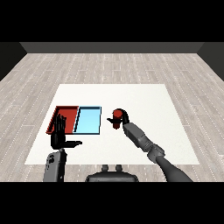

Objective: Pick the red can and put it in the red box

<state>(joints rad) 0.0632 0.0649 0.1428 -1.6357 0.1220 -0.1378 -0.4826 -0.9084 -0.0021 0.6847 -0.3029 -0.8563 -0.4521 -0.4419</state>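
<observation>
**Item: red can, grasp stage; delivery outstanding**

Right hand (123,118) is curling round the red can (116,116), to the right of the light blue tray (89,129). Left hand (60,133) is idling with fingers straight, holding nothing, overlapping the red tray (70,108) in view. Judged remaining: carrying the can across the blue tray and releasing it in the red one

You've got two grey forearms, boxy segmented shells with darker seams at the joints. Right forearm (141,136) shows a rounded elbow knuckle, then a smooth dark-grey upper section. Left forearm (54,165) has a dark inset panel. Both end in glossy black hands: left hand (60,138), right hand (123,117), slim fingers.
</observation>
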